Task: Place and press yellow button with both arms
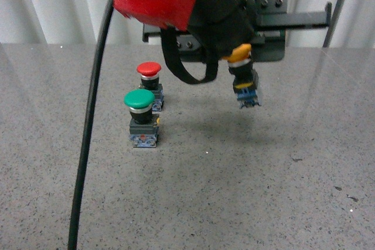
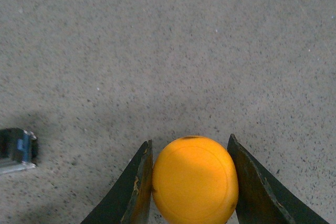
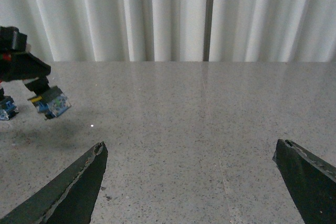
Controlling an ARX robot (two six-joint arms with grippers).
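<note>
In the front view my left arm, with a red cover, reaches in from the top. My left gripper [image 1: 239, 57] is shut on the yellow button [image 1: 244, 81] and holds it tilted above the table, base hanging down. In the left wrist view the round yellow cap [image 2: 194, 179] sits clamped between the two fingers [image 2: 139, 182] of the left gripper [image 2: 190, 141]. My right gripper [image 3: 190, 148] is open and empty, well above the table. The right wrist view also shows the held button's blue base [image 3: 52, 103] far off.
A green-capped button [image 1: 140, 115] and a red-capped button [image 1: 149, 79] stand upright on the grey speckled table [image 1: 246, 180], left of the held button. A black cable [image 1: 88, 139] hangs at the left. White curtains [image 3: 168, 14] close the back.
</note>
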